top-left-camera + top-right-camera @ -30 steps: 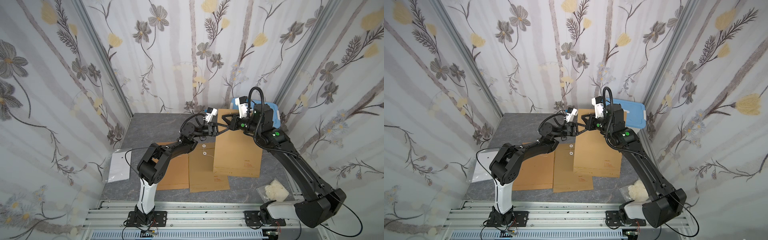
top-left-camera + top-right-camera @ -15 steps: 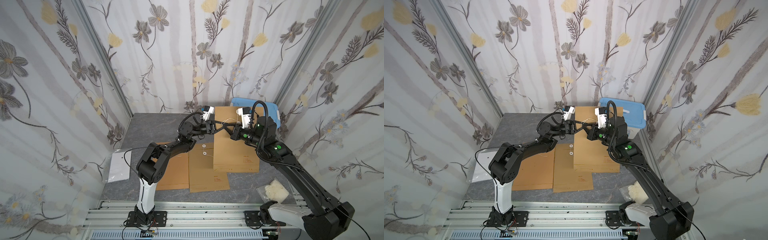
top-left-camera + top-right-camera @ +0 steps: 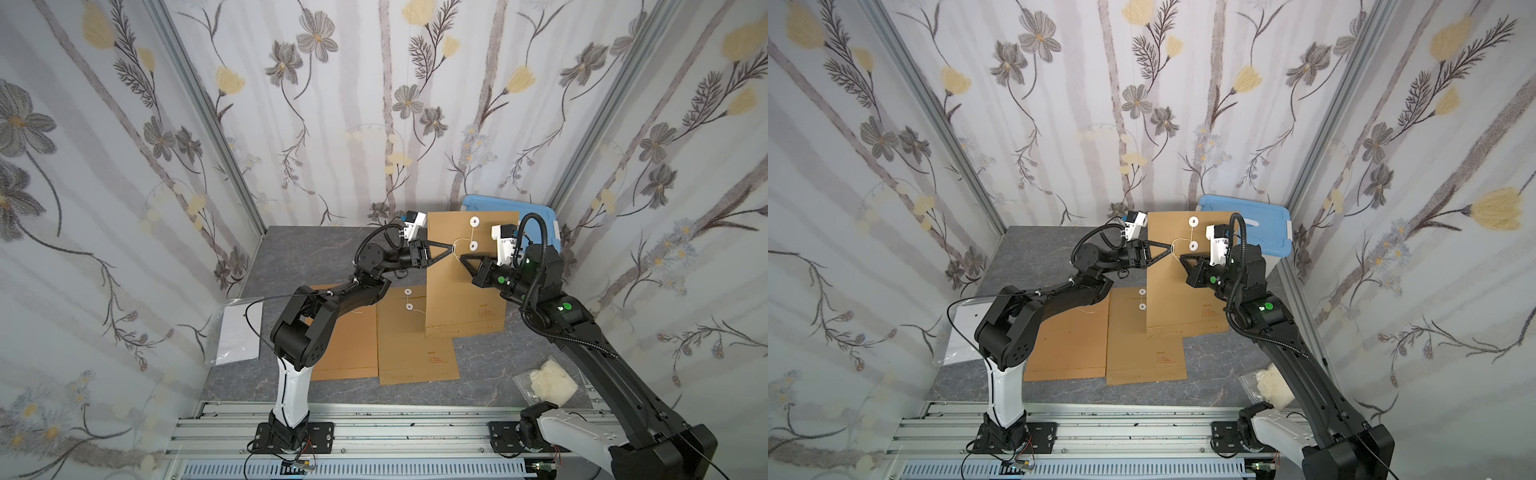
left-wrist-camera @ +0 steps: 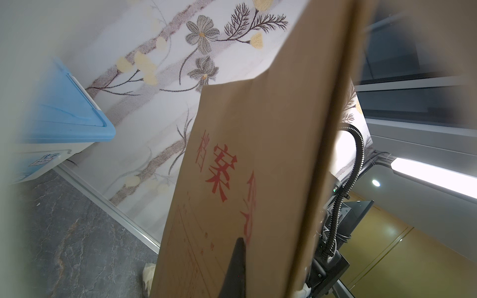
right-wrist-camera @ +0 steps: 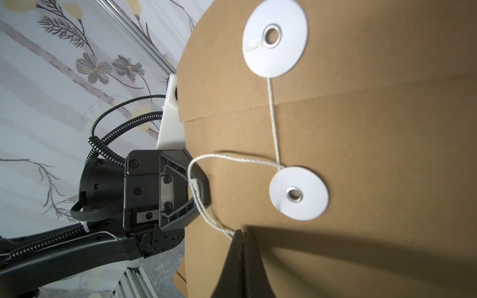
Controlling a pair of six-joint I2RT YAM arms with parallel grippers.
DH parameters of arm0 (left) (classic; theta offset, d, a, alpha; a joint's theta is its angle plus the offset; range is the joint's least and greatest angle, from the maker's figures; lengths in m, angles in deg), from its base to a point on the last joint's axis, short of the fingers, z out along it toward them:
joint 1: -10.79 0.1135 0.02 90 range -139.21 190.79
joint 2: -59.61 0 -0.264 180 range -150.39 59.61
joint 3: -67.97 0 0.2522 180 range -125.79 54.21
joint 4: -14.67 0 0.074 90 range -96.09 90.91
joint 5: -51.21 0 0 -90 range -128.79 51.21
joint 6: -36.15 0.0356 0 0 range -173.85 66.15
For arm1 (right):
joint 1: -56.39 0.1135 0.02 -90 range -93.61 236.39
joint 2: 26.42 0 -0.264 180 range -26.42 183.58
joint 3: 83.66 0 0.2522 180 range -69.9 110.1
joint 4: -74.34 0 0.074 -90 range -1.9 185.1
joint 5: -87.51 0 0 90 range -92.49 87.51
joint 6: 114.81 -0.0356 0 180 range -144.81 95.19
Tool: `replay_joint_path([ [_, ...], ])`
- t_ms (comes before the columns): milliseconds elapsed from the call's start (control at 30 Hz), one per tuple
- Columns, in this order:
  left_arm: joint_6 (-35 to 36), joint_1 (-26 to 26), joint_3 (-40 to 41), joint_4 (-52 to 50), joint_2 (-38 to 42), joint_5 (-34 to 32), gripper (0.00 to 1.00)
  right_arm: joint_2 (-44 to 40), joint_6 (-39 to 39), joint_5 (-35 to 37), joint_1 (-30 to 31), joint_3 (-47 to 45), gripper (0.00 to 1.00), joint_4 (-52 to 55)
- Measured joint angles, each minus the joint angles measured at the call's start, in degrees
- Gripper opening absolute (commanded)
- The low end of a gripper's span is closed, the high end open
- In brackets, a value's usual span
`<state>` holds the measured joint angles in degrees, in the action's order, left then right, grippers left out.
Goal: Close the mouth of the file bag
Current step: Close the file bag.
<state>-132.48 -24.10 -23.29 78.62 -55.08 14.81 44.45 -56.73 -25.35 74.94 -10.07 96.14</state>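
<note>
— What shifted?
— The right arm (image 3: 582, 332) has dropped lower, baring the blue box (image 3: 538, 212); left of that box, the left arm (image 3: 332, 299) has its jaws clenched on the edge of the upright file bag (image 3: 465, 291).
— And the right arm's jaws?
— Clenched on the string (image 5: 273, 121), just left of the box.

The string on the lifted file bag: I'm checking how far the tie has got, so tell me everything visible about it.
The string is a thin, white, twisted cord. It runs straight from under the flap's upper disc to the lower disc, then loops out across the left gripper, which clamps the file bag by its edge, and ends pinched in the shut right gripper. Turns under that disc are hidden.
</note>
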Motion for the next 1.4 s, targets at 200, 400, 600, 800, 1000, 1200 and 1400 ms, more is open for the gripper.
replay_joint_path([
  [200, 0.0, 0.3, 0.2, 0.0, 0.5, -0.5, 0.00, -1.3, 0.0, 0.0, -0.3, -2.6, 0.00, 0.2],
  [400, 0.0, 0.1, 0.2, 0.0, 1.1, -1.1, 0.00, -2.3, 0.1, 0.0, -0.6, -4.7, 0.00, 1.0],
  [600, 0.2, -0.2, 0.3, 0.0, 1.1, -1.1, 0.00, -3.3, 0.3, -0.1, -1.2, -5.4, 0.00, 2.5],
  [800, 0.2, -0.2, 0.2, 0.0, 1.1, -1.3, 0.00, -3.9, 0.3, -0.3, -0.3, -5.4, 0.00, 3.6],
  [1000, 0.2, -0.3, 0.0, 0.1, 1.1, -1.5, 0.00, -4.4, 0.4, -1.0, 1.8, -5.0, 0.00, 5.7],
  [1200, 0.4, -1.3, -0.3, 0.1, 0.5, -1.5, 0.00, -5.7, -3.0, -0.5, 4.5, -5.0, 0.00, 5.1],
  [1400, 0.4, -1.9, -0.4, 0.0, -0.8, -1.5, 0.00, -5.7, -5.9, 2.2, 6.3, -3.3, 0.00, 4.4],
])
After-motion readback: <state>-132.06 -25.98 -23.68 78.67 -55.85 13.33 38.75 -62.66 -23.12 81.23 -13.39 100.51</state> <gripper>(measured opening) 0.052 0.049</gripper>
